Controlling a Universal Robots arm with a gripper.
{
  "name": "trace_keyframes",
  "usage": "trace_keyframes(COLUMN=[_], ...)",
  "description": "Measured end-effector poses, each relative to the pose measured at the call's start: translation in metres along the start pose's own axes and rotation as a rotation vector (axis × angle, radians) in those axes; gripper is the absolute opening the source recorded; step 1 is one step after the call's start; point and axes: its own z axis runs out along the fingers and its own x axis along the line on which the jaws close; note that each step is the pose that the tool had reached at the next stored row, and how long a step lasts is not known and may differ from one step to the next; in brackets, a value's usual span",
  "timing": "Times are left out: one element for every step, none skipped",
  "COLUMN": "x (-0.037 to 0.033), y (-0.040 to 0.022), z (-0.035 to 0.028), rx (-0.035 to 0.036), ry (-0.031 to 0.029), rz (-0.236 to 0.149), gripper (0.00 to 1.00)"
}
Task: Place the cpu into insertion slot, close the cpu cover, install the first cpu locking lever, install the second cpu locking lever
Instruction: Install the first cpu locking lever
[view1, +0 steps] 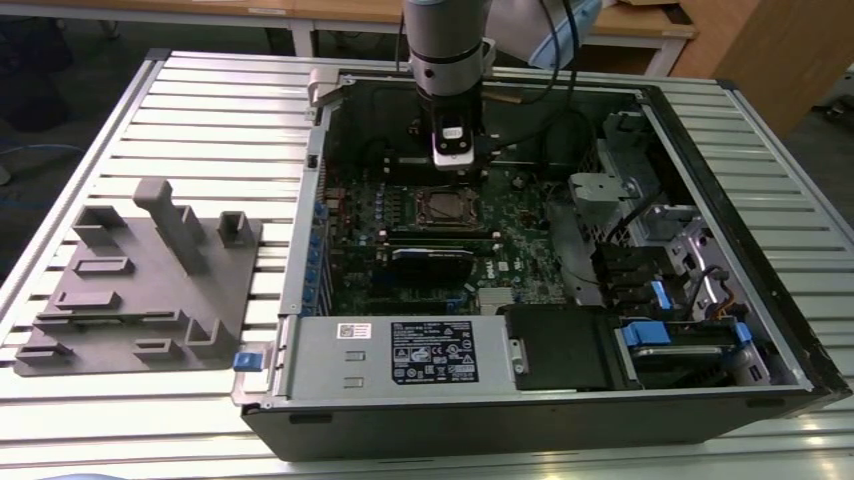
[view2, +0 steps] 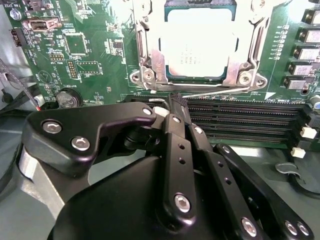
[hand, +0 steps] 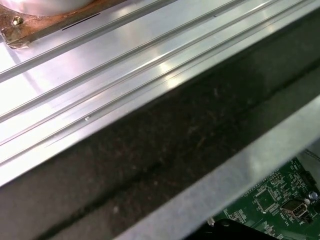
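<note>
The cpu (view2: 200, 50) already sits in the insertion slot (view2: 150, 65) with the cpu cover (view2: 250, 45) lying down around it. The thin wire locking lever (view2: 210, 92) runs along the socket's near edge, and the closed fingers (view2: 176, 102) press right at its hooked end. Done well, this needs a steady sideways-and-down push so the wire tucks under its catch. The arm (view1: 447, 40) hangs straight down into the open computer case (view1: 747, 120), gripper (view1: 454, 160) just behind the socket.

Lab: open computer case (view1: 534, 300) on slatted aluminium table (view1: 200, 100)
</note>
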Motion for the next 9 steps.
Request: trace_keyframes(x=[-0.0001, -0.0003, -0.0006, -0.0012, -0.0015, -0.0015, -0.0015, -0.0015, -0.0014], y=[0.0001, 0.0002, 0.0004, 0.0008, 0.001, 0.001, 0.001, 0.0011, 0.0012], z=[0.0, 0.0001, 0.0002, 0.0003, 0.0004, 0.0004, 0.0004, 0.0004, 0.0004], rx=[-0.0001, -0.0003, -0.0003, -0.0003, -0.0004, -0.0003, -0.0003, -0.0001, -0.0002], ry=[0.0001, 0.0002, 0.0003, 0.0004, 0.0003, 0.0003, 0.0003, 0.0003, 0.0004], rz=[0.0, -0.001, -0.001, -0.002, -0.002, -0.002, -0.002, -0.002, -0.002], gripper=[0.11, 0.11, 0.11, 0.11, 0.11, 0.11, 0.11, 0.11, 0.11])
